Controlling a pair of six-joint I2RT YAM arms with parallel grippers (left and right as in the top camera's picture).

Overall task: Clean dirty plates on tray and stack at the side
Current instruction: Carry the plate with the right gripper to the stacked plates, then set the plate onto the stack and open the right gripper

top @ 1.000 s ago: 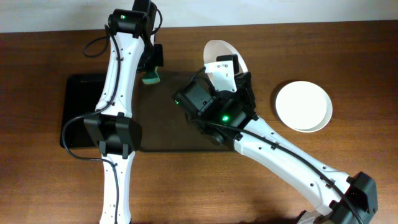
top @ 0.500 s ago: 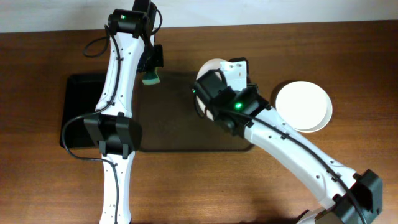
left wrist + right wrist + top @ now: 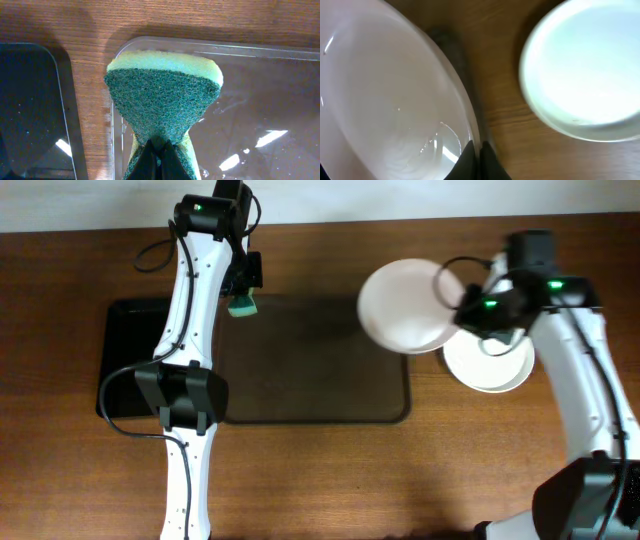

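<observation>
Right gripper (image 3: 458,298), clenched on a white plate's (image 3: 403,305) rim, has swung it across the brown tray (image 3: 300,385) toward the stack (image 3: 492,365) just below the gripper; stacking likely next; left gripper (image 3: 245,288) pinches a green sponge (image 3: 243,306).

1. from overhead, the held plate (image 3: 400,305) covers the brown tray's (image 3: 310,370) far right corner; the left arm (image 3: 185,300) hides its left edge and part of the black tray (image 3: 125,350).
2. the right gripper (image 3: 452,300) covers part of the plate on the table (image 3: 497,370); one plate or a stack, it cannot be told.
3. the right wrist view shows the table plate blurred and both plates cut off by the edges.
4. the left wrist view cuts off the sponge's (image 3: 162,95) bottom and both trays.
</observation>
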